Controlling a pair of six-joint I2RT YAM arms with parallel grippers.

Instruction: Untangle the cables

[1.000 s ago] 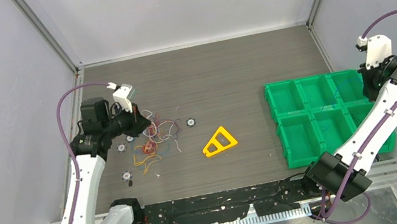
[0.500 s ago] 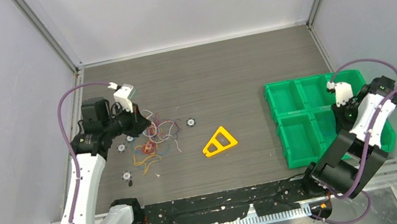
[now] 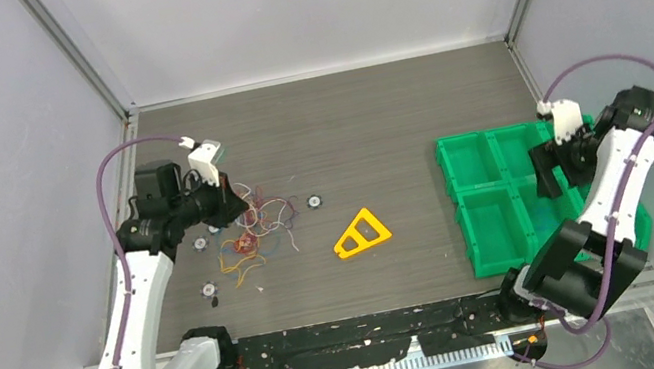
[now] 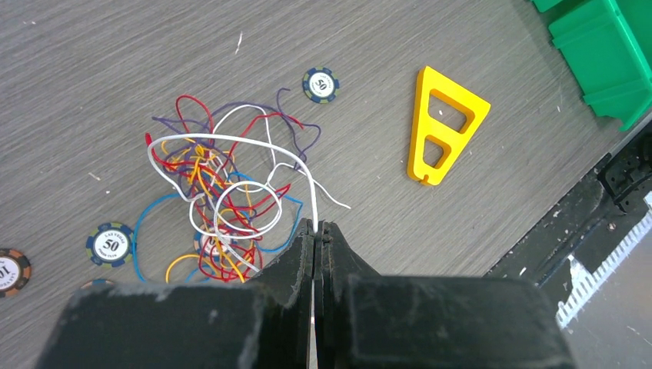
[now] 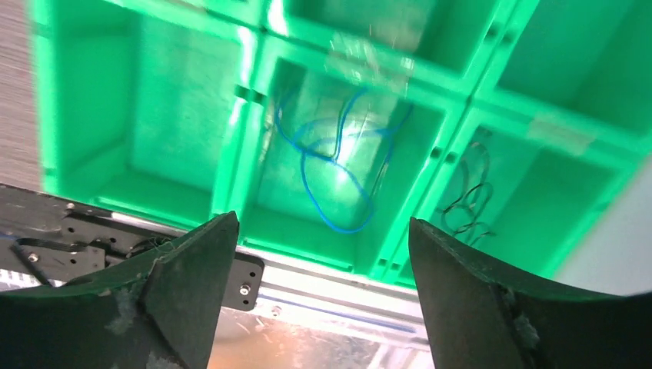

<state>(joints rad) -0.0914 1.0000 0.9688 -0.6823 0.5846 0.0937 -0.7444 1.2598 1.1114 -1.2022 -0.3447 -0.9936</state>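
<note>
The cables (image 3: 254,228) lie in a tangled bunch of red, orange, yellow, blue, purple and white wires (image 4: 215,200) on the dark table at the left. My left gripper (image 3: 235,201) hovers at the tangle's edge, shut (image 4: 317,227) on a white cable (image 4: 254,140) that arcs back into the bunch. Over the green bin tray (image 3: 446,163), my right gripper (image 3: 549,171) stands open (image 5: 321,221) with nothing between its fingers. Below it a single blue cable (image 5: 334,169) lies loose in one compartment, and a thin black cable (image 5: 469,196) lies in the neighbouring one.
A yellow plastic triangle (image 3: 361,233) lies mid-table, also seen from the left wrist (image 4: 442,127). Poker chips (image 3: 314,202) are scattered around the tangle (image 4: 321,84). The green tray's walls (image 5: 246,138) and the black front rail (image 3: 362,346) border the right arm.
The right arm came down over the green tray, and its gripper went from shut to open. The left arm has not moved.
</note>
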